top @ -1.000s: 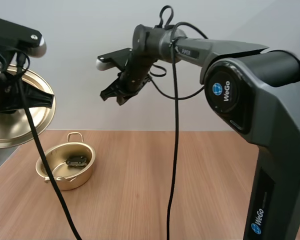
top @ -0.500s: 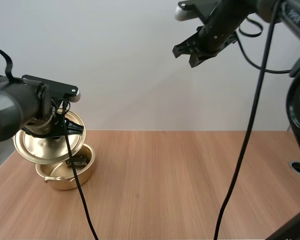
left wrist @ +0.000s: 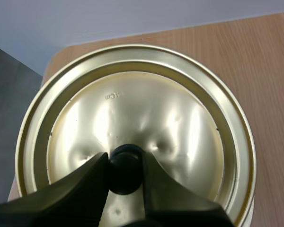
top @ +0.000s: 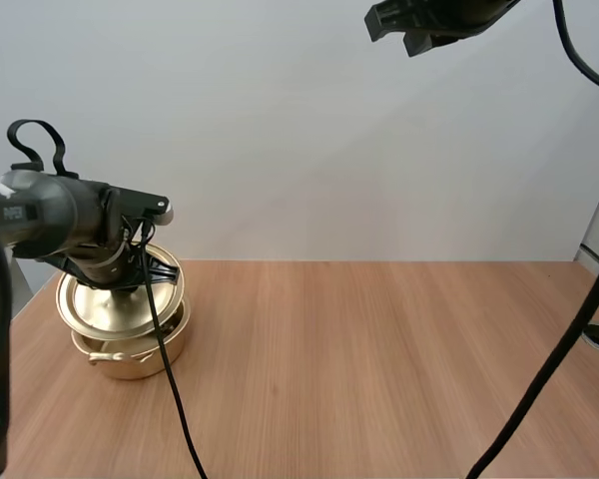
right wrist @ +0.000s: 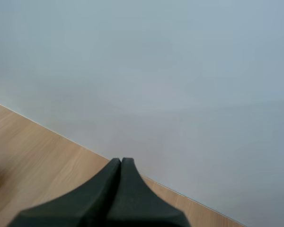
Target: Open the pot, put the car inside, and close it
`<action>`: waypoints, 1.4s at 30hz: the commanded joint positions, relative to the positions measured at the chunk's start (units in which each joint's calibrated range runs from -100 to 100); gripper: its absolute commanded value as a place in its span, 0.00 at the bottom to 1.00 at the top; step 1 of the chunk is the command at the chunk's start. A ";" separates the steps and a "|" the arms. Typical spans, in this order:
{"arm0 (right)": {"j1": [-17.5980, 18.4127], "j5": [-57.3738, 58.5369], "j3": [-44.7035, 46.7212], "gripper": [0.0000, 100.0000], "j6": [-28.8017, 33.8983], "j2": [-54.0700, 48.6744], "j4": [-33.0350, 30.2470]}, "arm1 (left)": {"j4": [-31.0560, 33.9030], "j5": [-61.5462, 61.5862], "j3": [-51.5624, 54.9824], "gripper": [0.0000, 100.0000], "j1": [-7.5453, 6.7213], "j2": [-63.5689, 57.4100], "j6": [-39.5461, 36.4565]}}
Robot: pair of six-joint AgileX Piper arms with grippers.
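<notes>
Left tool point(left wrist: 124, 160) is clenched on the black knob point(left wrist: 125, 171) of the lid point(left wrist: 132, 109), one finger on each side of it. From above, the brass-coloured lid point(top: 112, 305) hangs at a tilt over the pot point(top: 140, 357), its face leaning toward the camera and its lower edge down at the pot's rim. I cannot tell whether metal touches metal there. The lid hides part of the pot's inside, so I cannot tell whether the car lies in it. By my reading, closing the pot is the step in hand and the task is near its end.

The tilt is the chief risk. If the fingers let go before the lid lies level, it could land on one edge, skate off the rim and drop onto the table. The knob is small, round and smooth, so it may also turn or slip in the pinch as the arm levels out. The pot looks thin and light. A push down off centre could tip or shove it, and it stands near the table's left edge. A lid set askew could also catch on the small handle point(top: 104, 357) at the pot's near side.

Right tool point(right wrist: 120, 164) has its fingers pressed together on nothing. In the high view it is raised far above the table point(top: 399, 369), well apart from the pot. The table is pale wood grain and smooth, and a plain light wall point(top: 309, 150) stands behind it.
</notes>
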 commanded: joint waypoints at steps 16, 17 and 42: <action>0.02 0.03 0.00 0.00 0.82 -1.37 1.15 | -2.59 4.82 -0.03 0.00 0.03 1.69 2.89; 0.02 0.03 0.00 0.00 0.82 -1.37 1.38 | -2.74 4.82 -0.03 0.00 0.03 2.39 2.99; 0.02 0.03 0.00 0.00 0.82 -3.80 1.49 | -2.84 5.37 -0.17 0.00 0.03 9.41 1.19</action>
